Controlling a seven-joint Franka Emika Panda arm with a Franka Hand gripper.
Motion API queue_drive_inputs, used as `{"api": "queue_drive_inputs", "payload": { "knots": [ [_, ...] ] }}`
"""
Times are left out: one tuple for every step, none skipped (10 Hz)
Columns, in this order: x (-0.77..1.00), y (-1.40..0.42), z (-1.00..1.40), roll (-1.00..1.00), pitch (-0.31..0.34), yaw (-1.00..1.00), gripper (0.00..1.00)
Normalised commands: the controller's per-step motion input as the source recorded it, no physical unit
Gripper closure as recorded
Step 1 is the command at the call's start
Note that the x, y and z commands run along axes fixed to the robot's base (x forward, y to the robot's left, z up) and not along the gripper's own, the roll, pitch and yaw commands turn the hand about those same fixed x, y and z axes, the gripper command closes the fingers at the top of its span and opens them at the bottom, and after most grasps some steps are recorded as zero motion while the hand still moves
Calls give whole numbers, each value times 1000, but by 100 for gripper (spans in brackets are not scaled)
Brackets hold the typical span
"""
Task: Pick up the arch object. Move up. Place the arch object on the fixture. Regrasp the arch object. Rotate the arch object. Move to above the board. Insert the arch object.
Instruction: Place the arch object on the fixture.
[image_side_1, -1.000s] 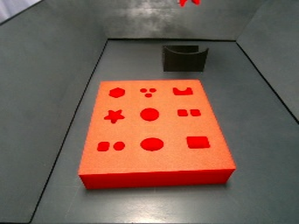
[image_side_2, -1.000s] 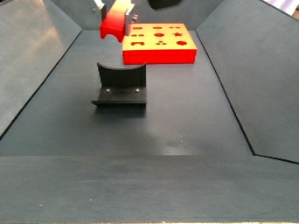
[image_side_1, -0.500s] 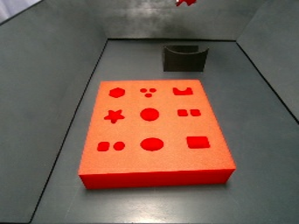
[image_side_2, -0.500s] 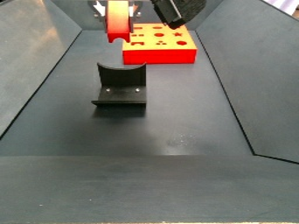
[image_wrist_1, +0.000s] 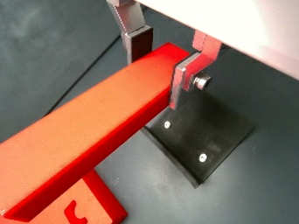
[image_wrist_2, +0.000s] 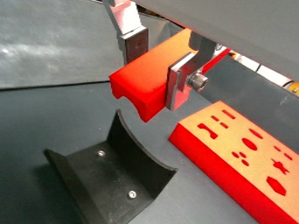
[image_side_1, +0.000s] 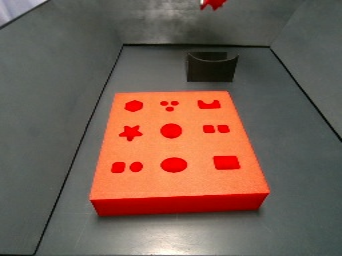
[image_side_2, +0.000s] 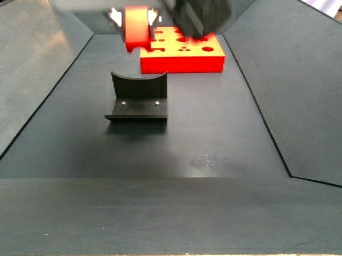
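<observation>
end effector clamped on arch object | held high above fixture

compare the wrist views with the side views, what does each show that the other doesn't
Only the wrist views show the gripper closely: its flat silver fingers with dark pads clamp the long bright-red arch object, whose notched end shows in one of them.

Only the side views show the whole large red-orange board with every shaped hole, and the grey floor around it.

Both show the small dark fixture, its scooped top bare, below the raised bar, and part of the board.
</observation>
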Motion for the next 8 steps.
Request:
{"api": "queue_drive_inputs", "payload": {
  "knots": [
    [118,76,-1000,-1000,41,-179,100],
    [125,76,-1000,-1000,45,-179,100],
    [131,83,-1000,-1000,43,-185,100],
    [141,90,-1000,-872,26,-177,100],
    [150,96,-1000,-705,14,-157,100],
    [158,102,-1000,-537,5,-136,100],
    [168,108,-1000,-369,3,-118,100],
    [177,106,-1000,-234,0,-96,100]
  ]
}}
